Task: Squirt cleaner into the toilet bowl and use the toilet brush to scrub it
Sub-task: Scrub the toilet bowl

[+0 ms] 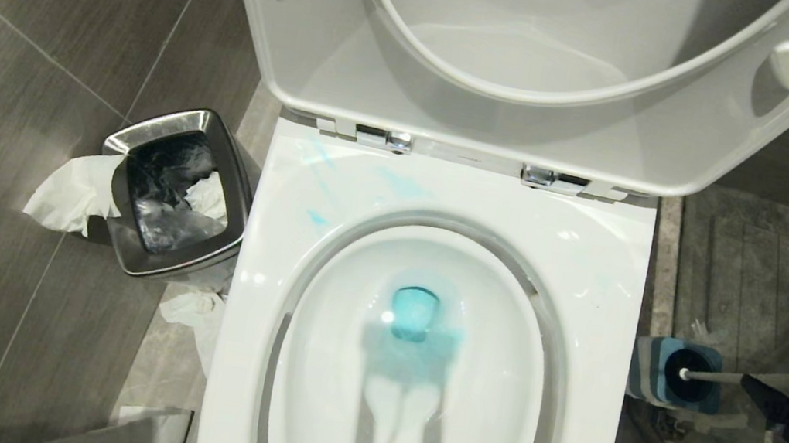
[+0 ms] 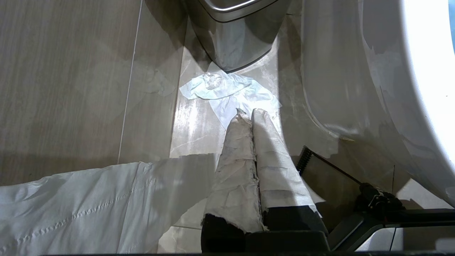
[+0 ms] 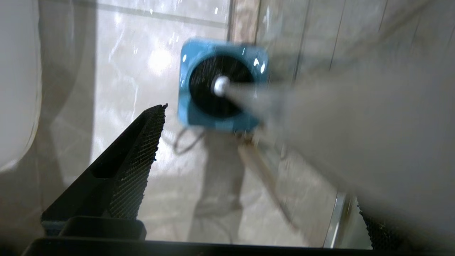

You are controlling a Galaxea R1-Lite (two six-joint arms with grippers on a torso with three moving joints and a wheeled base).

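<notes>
Head view, we see toilet brush (image 1: 770,379) handle lying near level, bristles in blue holder (image 1: 654,370), our right gripper (image 1: 777,408) jaws wide beside it, left gripper (image 2: 249,117) pressed shut, cleaner (image 1: 414,317) pooled in toilet bowl (image 1: 589,282), tissue in steel bin (image 1: 172,141).

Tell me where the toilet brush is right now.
In the head view the toilet brush is on the right, past the toilet bowl, its black head in the blue holder on the floor, handle leaning toward the right gripper.

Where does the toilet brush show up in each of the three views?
Head view: toilet brush at the right edge, head seated in the blue holder beside the toilet bowl.
Left wrist view: not in it.
Right wrist view: toilet brush upper centre, handle running blurred toward the camera.
Shared landmark: the blue holder, in the head and right wrist views.
</notes>
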